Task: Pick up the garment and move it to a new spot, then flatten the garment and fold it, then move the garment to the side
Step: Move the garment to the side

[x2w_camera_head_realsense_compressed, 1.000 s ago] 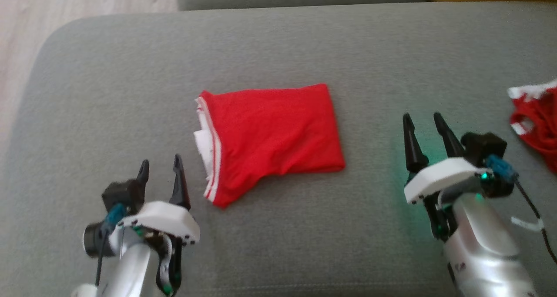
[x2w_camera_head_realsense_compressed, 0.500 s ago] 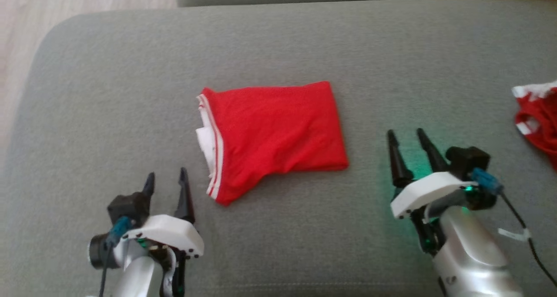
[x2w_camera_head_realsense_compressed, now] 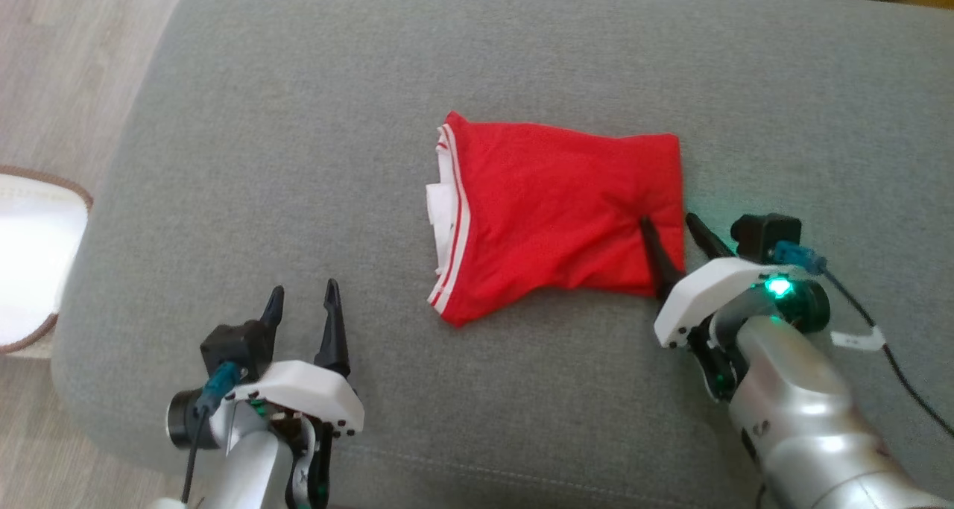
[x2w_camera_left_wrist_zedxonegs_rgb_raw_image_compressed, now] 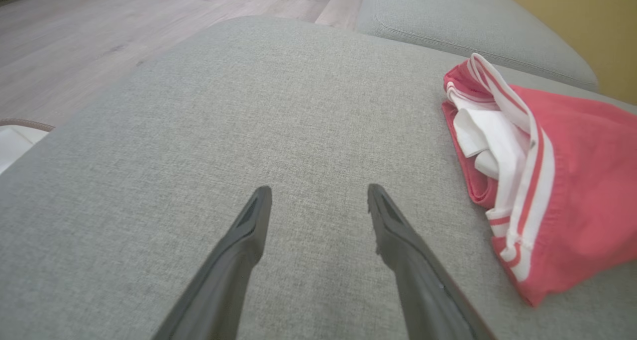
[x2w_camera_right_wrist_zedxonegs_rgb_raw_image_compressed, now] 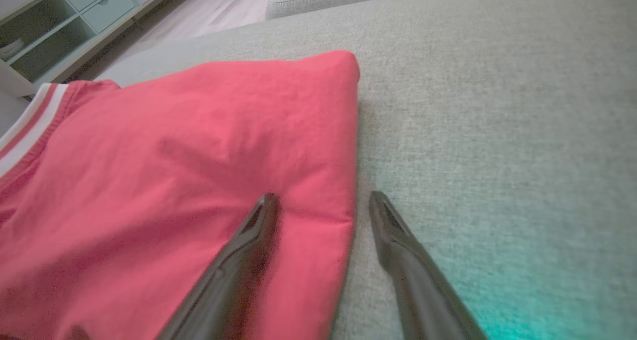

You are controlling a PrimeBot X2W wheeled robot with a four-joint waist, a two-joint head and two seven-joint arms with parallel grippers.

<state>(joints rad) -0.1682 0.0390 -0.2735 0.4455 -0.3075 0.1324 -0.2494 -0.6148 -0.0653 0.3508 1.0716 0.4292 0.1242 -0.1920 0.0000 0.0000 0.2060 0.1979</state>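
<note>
The garment (x2w_camera_head_realsense_compressed: 559, 211) is a red jersey folded into a rough rectangle on the grey cushion (x2w_camera_head_realsense_compressed: 298, 159), white striped trim along its left edge. My right gripper (x2w_camera_head_realsense_compressed: 669, 220) is open and straddles the garment's right edge: one finger presses on the red cloth, the other is over the cushion. In the right wrist view the gripper (x2w_camera_right_wrist_zedxonegs_rgb_raw_image_compressed: 321, 195) brackets the folded edge of the garment (x2w_camera_right_wrist_zedxonegs_rgb_raw_image_compressed: 199, 146). My left gripper (x2w_camera_head_realsense_compressed: 302, 296) is open over bare cushion, left of and nearer than the garment. In the left wrist view the gripper (x2w_camera_left_wrist_zedxonegs_rgb_raw_image_compressed: 318, 188) points past the garment's trim (x2w_camera_left_wrist_zedxonegs_rgb_raw_image_compressed: 527, 156).
The cushion's left edge drops to a wooden floor (x2w_camera_head_realsense_compressed: 67, 69). A white round object with a brown rim (x2w_camera_head_realsense_compressed: 30, 255) stands on the floor at the left. A second grey cushion (x2w_camera_left_wrist_zedxonegs_rgb_raw_image_compressed: 463, 21) lies behind, with a yellow wall (x2w_camera_left_wrist_zedxonegs_rgb_raw_image_compressed: 572, 16) beyond it. A shelf unit (x2w_camera_right_wrist_zedxonegs_rgb_raw_image_compressed: 64, 16) stands far off.
The head camera has swung, so the whole picture has shifted right. My right gripper has moved left to the garment's right edge, one finger now on the cloth. The left gripper stays open.
</note>
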